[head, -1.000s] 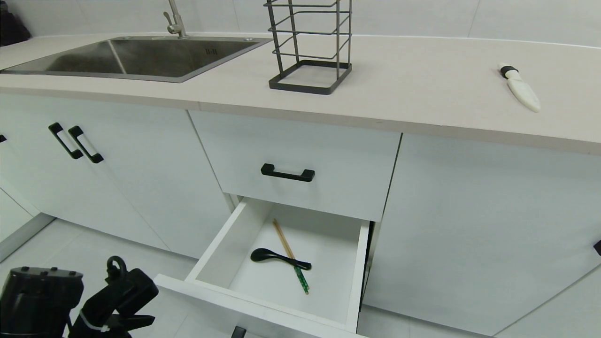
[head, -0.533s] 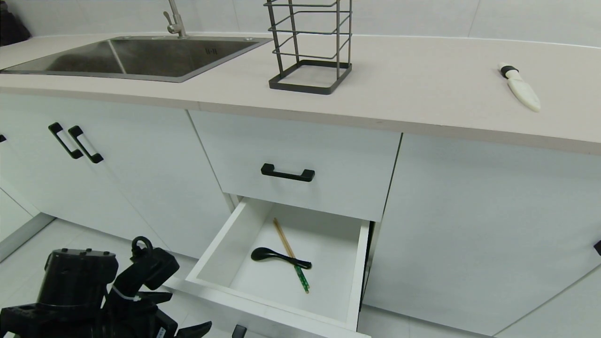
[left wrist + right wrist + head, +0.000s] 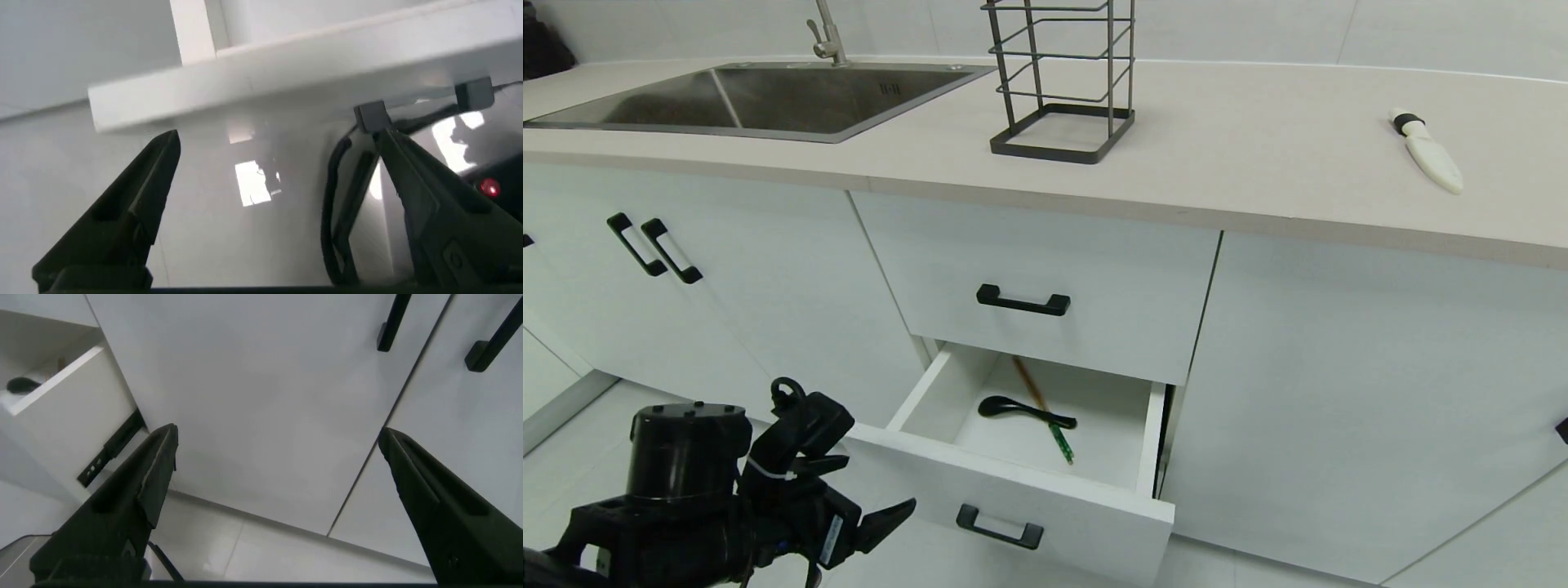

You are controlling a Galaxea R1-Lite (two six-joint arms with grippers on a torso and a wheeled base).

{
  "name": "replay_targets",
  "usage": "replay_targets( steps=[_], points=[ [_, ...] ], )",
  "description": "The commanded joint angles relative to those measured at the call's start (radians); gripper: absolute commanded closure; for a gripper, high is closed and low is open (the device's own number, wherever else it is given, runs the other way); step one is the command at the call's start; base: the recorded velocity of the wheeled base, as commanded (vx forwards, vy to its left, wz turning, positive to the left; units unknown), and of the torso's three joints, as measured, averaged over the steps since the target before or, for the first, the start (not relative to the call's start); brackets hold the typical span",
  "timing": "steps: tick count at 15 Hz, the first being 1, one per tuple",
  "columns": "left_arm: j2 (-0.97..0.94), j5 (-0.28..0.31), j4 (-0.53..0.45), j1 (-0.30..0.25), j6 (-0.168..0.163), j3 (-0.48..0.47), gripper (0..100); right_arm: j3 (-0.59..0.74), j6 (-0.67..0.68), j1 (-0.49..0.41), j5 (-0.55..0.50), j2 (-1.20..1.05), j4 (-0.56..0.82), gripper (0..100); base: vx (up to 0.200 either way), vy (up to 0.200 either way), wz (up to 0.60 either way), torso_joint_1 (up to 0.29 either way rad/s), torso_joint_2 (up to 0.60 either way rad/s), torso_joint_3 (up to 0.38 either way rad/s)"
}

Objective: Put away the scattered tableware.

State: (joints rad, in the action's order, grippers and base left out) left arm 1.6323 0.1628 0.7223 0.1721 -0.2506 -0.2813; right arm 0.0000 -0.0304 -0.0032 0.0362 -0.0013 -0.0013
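The lower drawer [image 3: 980,469] of the white cabinet stands partly open. Inside it lie a black spoon [image 3: 1023,410] and a pair of wooden chopsticks [image 3: 1045,408] with green tips. My left gripper [image 3: 854,492] is open at the left end of the drawer front, low near the floor. In the left wrist view, its fingers [image 3: 131,212] spread below the drawer front [image 3: 310,73] and the black handle [image 3: 425,102]. A white knife [image 3: 1425,151] with a black band lies on the counter at the far right. My right gripper [image 3: 278,498] is open, facing a cabinet door beside the drawer's side [image 3: 65,388].
A dark wire rack [image 3: 1062,82] stands on the countertop [image 3: 1258,155] above the drawers, and a steel sink [image 3: 760,98] is set in at the left. The upper drawer [image 3: 1045,278] is closed. White cabinet doors flank the drawers, with floor below.
The lower drawer has slid well inward. My left gripper has moved right along with the drawer front. The spoon and chopsticks rode back with the drawer.
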Motion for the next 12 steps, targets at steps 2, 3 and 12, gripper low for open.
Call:
replay_targets(
  steps=[2, 3, 12],
  points=[
    [0.123, 0.001, 0.178, 0.000, 0.002, 0.005, 0, 0.000, 0.000, 0.000, 0.001, 0.001, 0.000, 0, 0.000, 0.000, 0.00, 0.000, 0.00, 0.000],
    [0.152, 0.004, 0.243, 0.000, 0.005, 0.007, 0, 0.000, 0.000, 0.000, 0.001, 0.001, 0.000, 0, 0.000, 0.000, 0.00, 0.000, 0.00, 0.000],
    [0.201, 0.017, 0.264, 0.021, 0.005, -0.064, 0, 0.000, 0.000, 0.000, 0.001, 0.001, 0.000, 0, 0.000, 0.000, 0.00, 0.000, 0.00, 0.000]
  ],
)
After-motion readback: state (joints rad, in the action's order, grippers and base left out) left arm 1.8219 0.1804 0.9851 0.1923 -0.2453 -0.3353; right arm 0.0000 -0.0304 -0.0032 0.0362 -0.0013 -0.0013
